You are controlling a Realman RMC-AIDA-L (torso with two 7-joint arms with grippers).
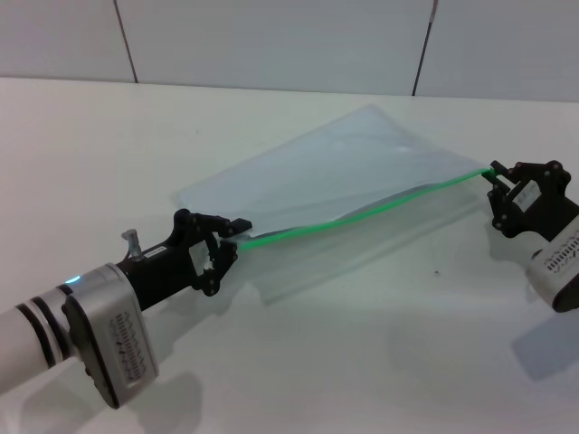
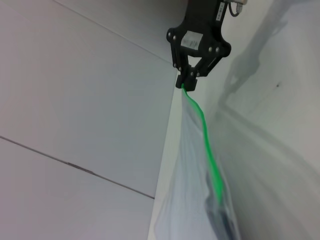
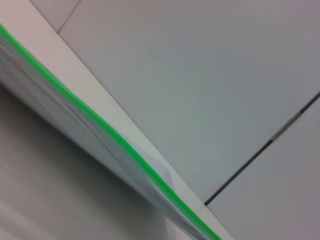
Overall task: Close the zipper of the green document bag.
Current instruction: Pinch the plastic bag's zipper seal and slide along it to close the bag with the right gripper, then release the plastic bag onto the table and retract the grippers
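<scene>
left gripper [image 1: 237,233] – pinched shut on the near end of the zipper [image 1: 362,215] | right gripper [image 1: 497,183] – closed on its far end | green document bag [image 1: 335,190] hung between them, partly lifted | risk – strip could be yanked free if pulled too hard

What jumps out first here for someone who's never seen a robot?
A bright green zipper runs along a pale see-through bag, lifted off the white table. The left gripper pinches one end of that edge and the right gripper the other, stretching it between them.
</scene>
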